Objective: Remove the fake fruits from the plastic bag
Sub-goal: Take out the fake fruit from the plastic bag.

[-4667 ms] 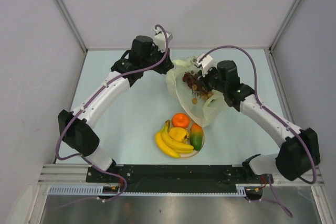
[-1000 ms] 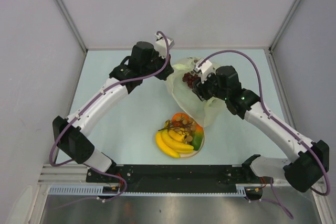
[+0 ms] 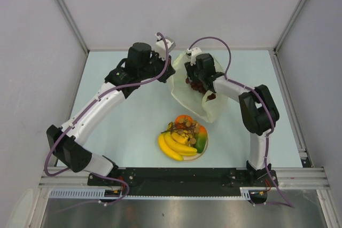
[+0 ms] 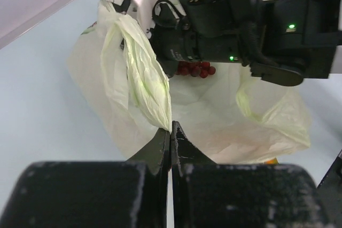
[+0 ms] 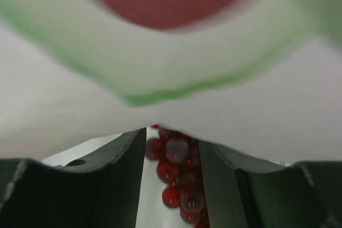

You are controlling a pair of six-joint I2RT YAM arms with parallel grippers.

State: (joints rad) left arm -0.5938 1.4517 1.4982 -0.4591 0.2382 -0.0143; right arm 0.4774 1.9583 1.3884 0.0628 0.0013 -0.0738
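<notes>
Folding sharply at the elbow within the last second, the right arm now reaches across to the far rim of the plastic bag (image 3: 184,97), while the pile on the cream plate (image 3: 206,145) stays as it was. On that plate, near the middle of the pale table (image 3: 123,126) and well apart from both grippers, lie a banana bunch (image 3: 173,147), an orange (image 3: 183,120), a mango (image 3: 201,141) and a dark, twiggy grape bunch (image 3: 184,128). Crinkled bag film hangs blurred across the top of the right wrist view, and the right arm's black wrist housing blocks much of the bag's mouth in the left wrist view. The left arm stretches long from the near left corner toward the bag's far left edge. There the left gripper (image 4: 170,132) is pressed together on a twisted strip of the bag, holding it up. The right gripper (image 5: 172,137) points down into the bag and is part open over a red grape bunch (image 5: 176,177), which shows between the fingers but is not gripped. The bag, translucent pale yellow-green, sits slumped and open at the far centre of the table.
</notes>
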